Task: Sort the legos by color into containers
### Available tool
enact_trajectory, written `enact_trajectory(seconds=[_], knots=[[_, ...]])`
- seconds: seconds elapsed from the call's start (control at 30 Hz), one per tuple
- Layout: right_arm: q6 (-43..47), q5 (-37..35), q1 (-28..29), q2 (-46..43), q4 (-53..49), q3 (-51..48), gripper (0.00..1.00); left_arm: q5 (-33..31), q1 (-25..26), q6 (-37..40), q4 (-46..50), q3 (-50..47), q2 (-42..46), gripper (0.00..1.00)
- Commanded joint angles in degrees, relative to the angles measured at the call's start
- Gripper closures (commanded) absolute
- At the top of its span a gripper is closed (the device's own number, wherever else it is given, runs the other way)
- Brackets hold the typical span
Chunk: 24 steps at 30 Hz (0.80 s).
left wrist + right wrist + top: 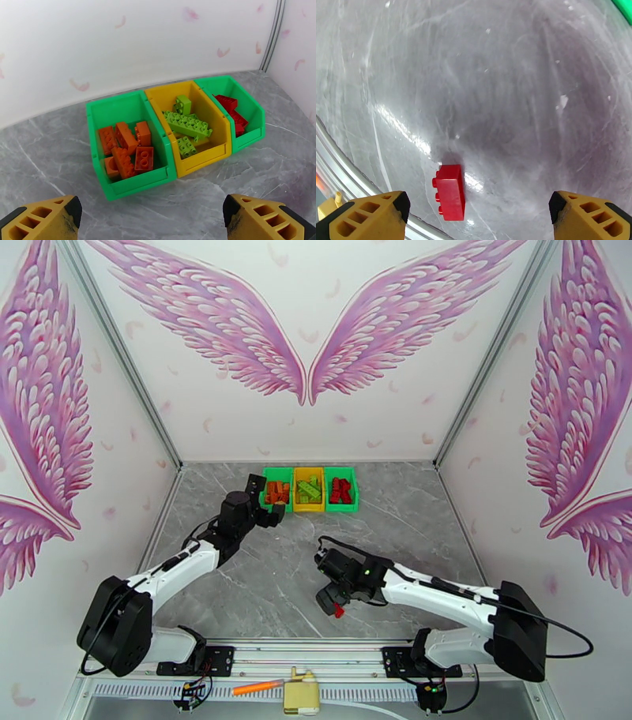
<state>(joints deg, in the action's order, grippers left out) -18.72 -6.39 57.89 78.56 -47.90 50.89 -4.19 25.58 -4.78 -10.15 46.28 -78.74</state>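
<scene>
Both grippers empty, fingers apart. Left gripper (pixel 152 215) hovers at lower left of the containers (pixel 136 185), upper centre of the top view: orange legos (pixel 126 150), light green legos (pixel 187 126) and red legos (pixel 233 112) inside. Right gripper (pixel 478 213), lower centre, is over one red lego (pixel 450 191) on the table (pixel 261 587).

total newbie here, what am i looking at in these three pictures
Two robot arms are bolted to a grey table. The wide picture looks down from above and behind them. The other two come from a camera on each wrist; the yellow pieces are that gripper's own fingers. At the back stand three joined bins: the left green bin holds orange bricks, the yellow bin light green bricks, the right green bin red bricks. One loose red brick lies on the table below the right gripper. The left gripper faces the bins. Both are open, holding nothing.
</scene>
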Motion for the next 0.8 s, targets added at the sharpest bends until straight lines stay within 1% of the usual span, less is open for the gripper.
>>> enact_trajectory(seconds=[0.0, 0.03, 0.23, 0.33, 0.53, 0.7, 0.73, 0.77], knots=[[-1.69, 1.61, 1.35, 3.98, -4.77, 2.60, 0.01, -0.48, -0.36, -0.10, -0.42, -1.41, 2.37, 0.01], [-1.53, 1.94, 1.36, 5.37, -4.92, 2.95, 0.00, -0.34, -0.51, 0.00, -0.35, -1.47, 2.44, 0.01], [-1.67, 3.23, 1.44, 10.33, -4.34, 3.52, 0.03, -0.11, -0.79, 1.19, 0.11, -1.19, 2.58, 0.01], [-1.61, 4.01, 1.44, 11.90, -3.39, 3.19, 0.08, -0.18, -1.02, 1.44, -0.03, -1.37, 2.46, 0.01], [-1.60, 4.72, 1.43, 14.47, -1.68, 2.85, 0.28, 0.01, -1.15, 1.35, -0.39, -1.63, 2.63, 0.01], [-1.80, 4.66, 1.42, 14.77, -1.02, 2.39, 0.52, 0.32, -1.15, 1.75, -0.13, -2.16, 3.82, 0.01], [-1.91, 4.59, 1.36, 14.44, -0.50, 2.01, 0.61, 0.38, -1.15, 1.79, -0.18, -2.41, 4.10, 0.01], [-2.01, 4.40, 1.39, 14.06, 0.07, 1.53, 0.67, 0.49, -1.15, 1.83, -0.22, -2.57, 4.27, 0.01]])
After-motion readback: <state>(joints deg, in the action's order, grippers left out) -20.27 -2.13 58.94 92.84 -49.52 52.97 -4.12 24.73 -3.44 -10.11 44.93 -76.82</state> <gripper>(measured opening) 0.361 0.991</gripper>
